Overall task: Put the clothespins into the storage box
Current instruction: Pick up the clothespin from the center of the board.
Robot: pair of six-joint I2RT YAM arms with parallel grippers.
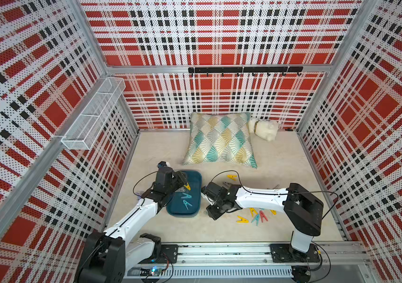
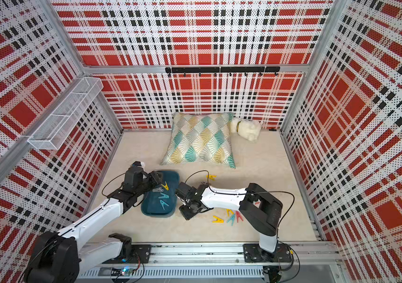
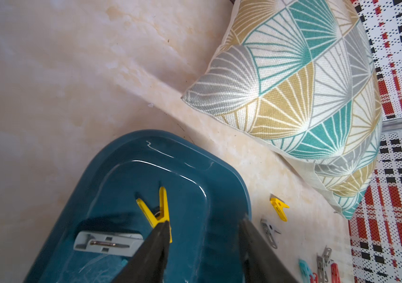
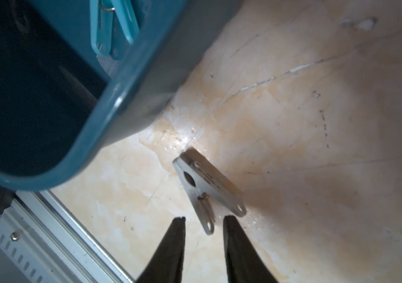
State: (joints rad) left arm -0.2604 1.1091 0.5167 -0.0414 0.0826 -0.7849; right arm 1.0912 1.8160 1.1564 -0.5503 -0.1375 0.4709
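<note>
Work surface: a beige, marble-patterned table (image 1: 280, 159), smooth and faintly scratched. Left of centre on it stands the storage box (image 1: 196, 180), a shallow dark teal plastic tub, rectangular with rounded corners and a glossy rolled rim. Inside lie four A-shaped plastic spring pegs: a yellow clothespin (image 3: 158, 210), a flat grey one (image 3: 108, 242) with its wire spring showing, and two teal ones (image 1: 187, 204). The left gripper (image 3: 205, 226), two tapered black fingers, hangs over the box interior with its jaws spread wide. One fingertip (image 3: 163, 230) overlaps the joined end of the yellow clothespin; whether they touch I cannot tell, and nothing is clamped between the fingers. The right gripper (image 4: 205, 219) sits low over the table just outside the box corner nearest the front rail, its fingers parted by a narrow gap. A grey clothespin (image 4: 207, 182) lies flat just ahead of the tips, one leg reaching toward the gap, not pinched. Loose clothespins (image 1: 258, 216) in yellow, teal and red cluster beneath the right arm. Another yellow one (image 1: 231, 177) lies apart, toward a woven cushion (image 1: 220, 139) patterned in teal, mustard and grey fans.
</note>
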